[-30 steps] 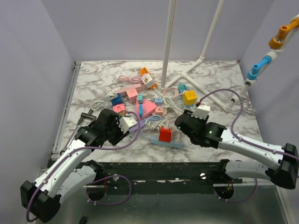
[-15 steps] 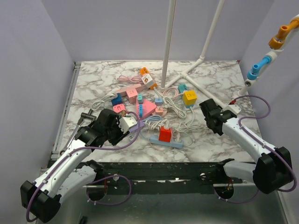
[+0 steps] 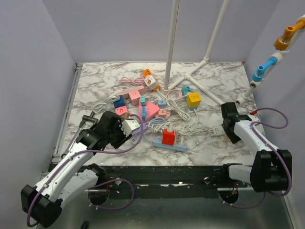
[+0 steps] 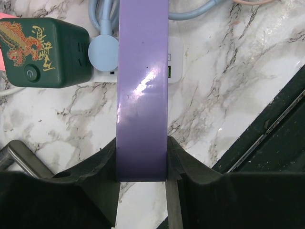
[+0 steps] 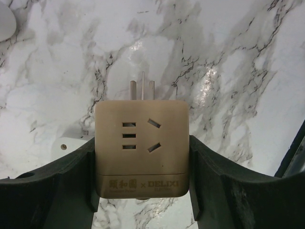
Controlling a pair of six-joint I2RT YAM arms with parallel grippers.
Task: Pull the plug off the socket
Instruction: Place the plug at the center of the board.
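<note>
My right gripper (image 5: 141, 162) is shut on a beige cube plug adapter (image 5: 141, 143). Its metal prongs (image 5: 141, 88) are bare and point away over the marble, plugged into nothing. In the top view this gripper (image 3: 224, 128) is at the right side of the table, away from the pile. My left gripper (image 4: 142, 157) is shut on a lavender socket strip (image 4: 142, 86), which runs up the middle of the left wrist view. In the top view it (image 3: 125, 129) sits at the near left of the pile.
A dark green cube with a dragon print (image 4: 45, 52) and a light blue round plug (image 4: 103, 50) lie to the left of the lavender strip. A red cube on a blue strip (image 3: 167, 137), pink sockets (image 3: 148, 110), a yellow cube (image 3: 193, 99) and white cables fill the middle. A white pole (image 3: 170, 43) stands behind.
My right gripper has swung from the right edge of the pile out to the right side of the table, carrying the beige adapter. The left arm has not moved.
</note>
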